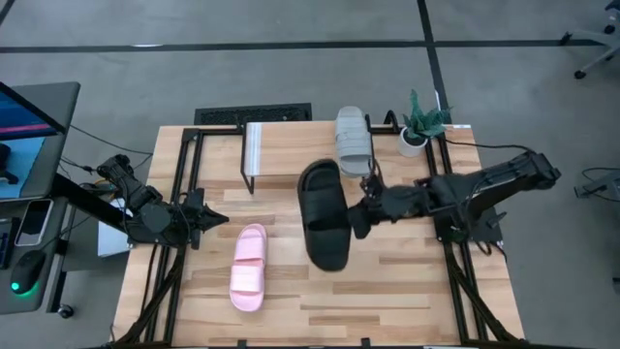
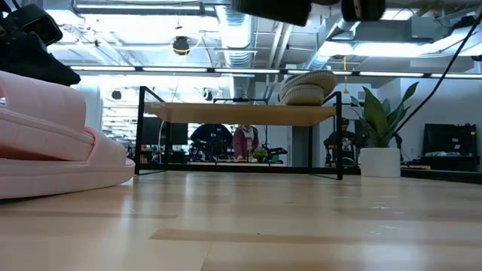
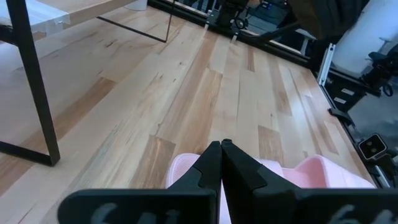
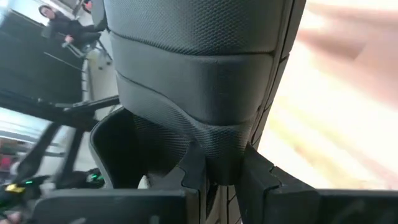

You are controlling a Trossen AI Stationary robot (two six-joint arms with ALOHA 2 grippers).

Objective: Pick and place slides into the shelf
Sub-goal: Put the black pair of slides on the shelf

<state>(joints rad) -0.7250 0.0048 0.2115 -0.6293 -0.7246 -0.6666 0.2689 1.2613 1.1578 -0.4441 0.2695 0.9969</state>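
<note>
Slides are what I am moving, and from above I see all three on or over the big wooden table (image 1: 407, 291), largest things first. At about twelve o'clock on that table stands the shelf (image 1: 291, 150), its plank top on thin black legs, and the grey slide (image 1: 354, 141) lies on its right end, toward one o'clock; the low view shows it resting on the plank too. My right arm reaches in from three o'clock, and its right gripper (image 1: 360, 215) is clamped narrow on the edge of the black slide (image 1: 325, 213), which hangs lifted near the table's centre, just in front of the shelf and tilted; my right wrist camera is filled with its ribbed strap pinched between the fingers (image 4: 258, 180). The pink slide (image 1: 249, 267) lies flat on the table at about seven o'clock from the centre, well apart from the shelf. My left arm waits at nine o'clock, the left gripper (image 1: 215, 219) closed tight and holding nothing, just beside the pink slide's near end. A small potted plant (image 1: 418, 124) sits at the table's one o'clock corner, near the shelf.
</note>
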